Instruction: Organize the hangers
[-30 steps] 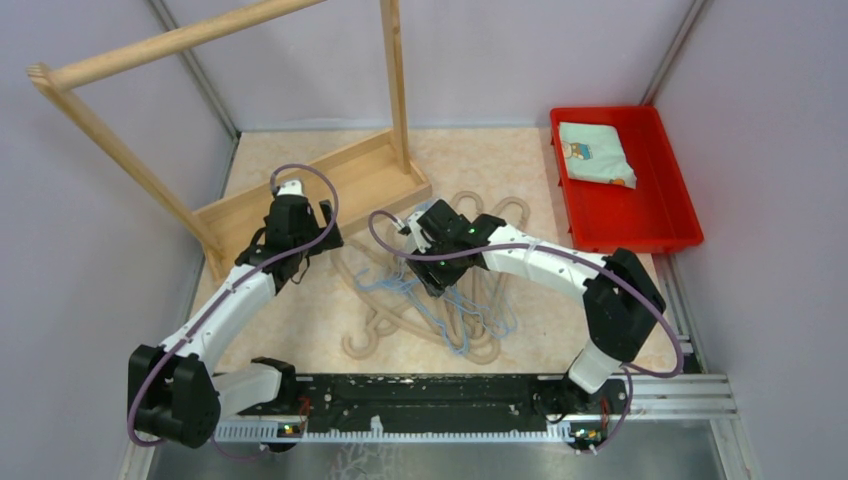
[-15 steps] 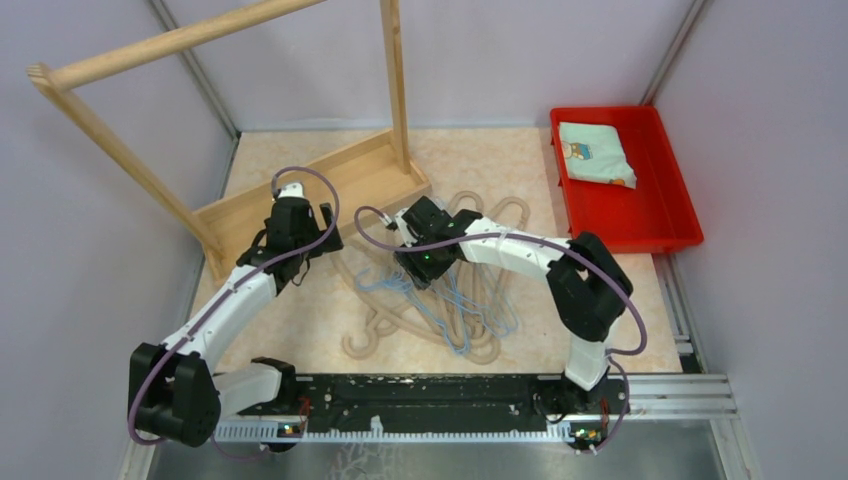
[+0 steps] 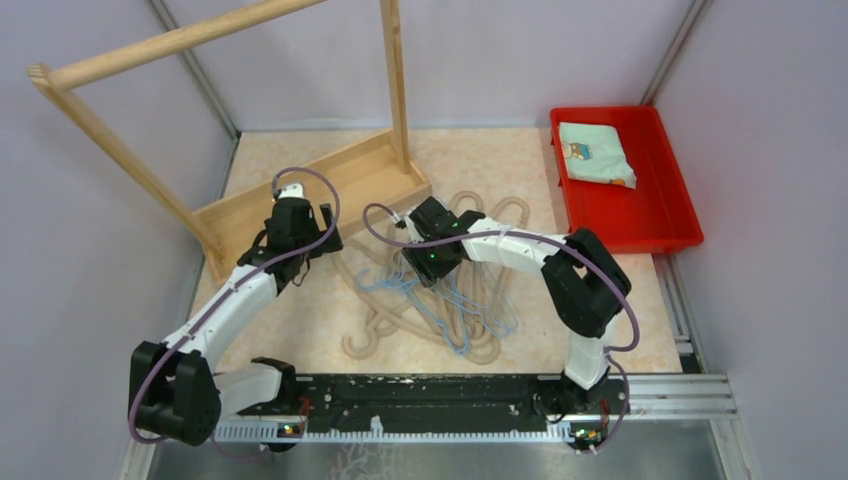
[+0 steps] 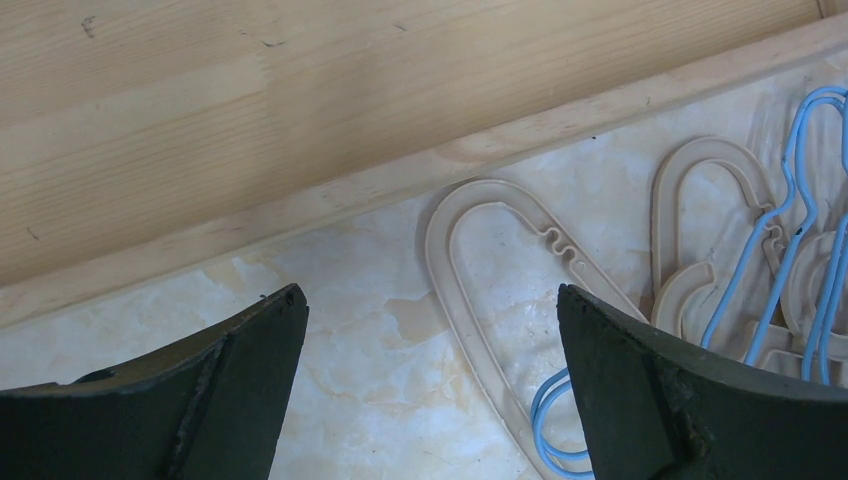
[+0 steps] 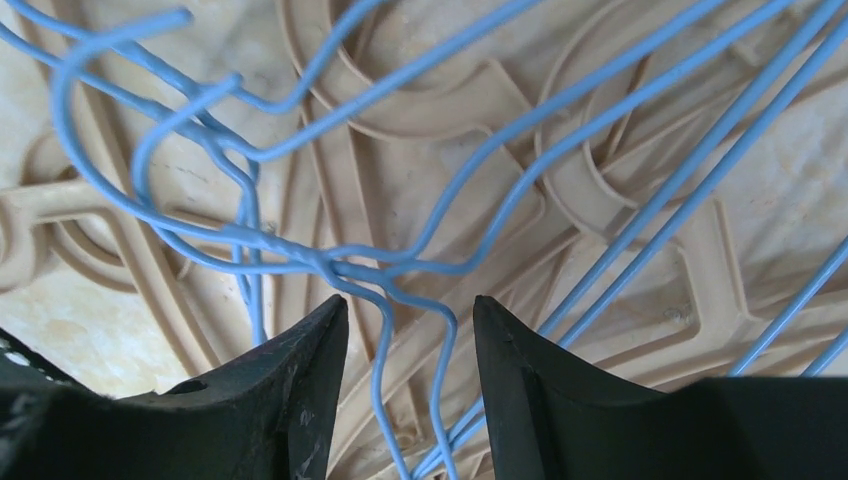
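Blue hangers (image 5: 330, 262) lie tangled over the beige hangers (image 5: 430, 105) in a pile in the middle of the table (image 3: 300, 325), just in front of the rack (image 3: 330, 185). Your right gripper (image 5: 410, 305) is down on that pile, jaws half open, with the twisted blue necks running between them but not pinched. Your left gripper (image 4: 428, 295) hovers spread wide beside the rack's base, above a beige loop, holding nothing.

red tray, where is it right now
Top view: the red tray sits at the far right, just right of the hangers, with a folded cloth inside.
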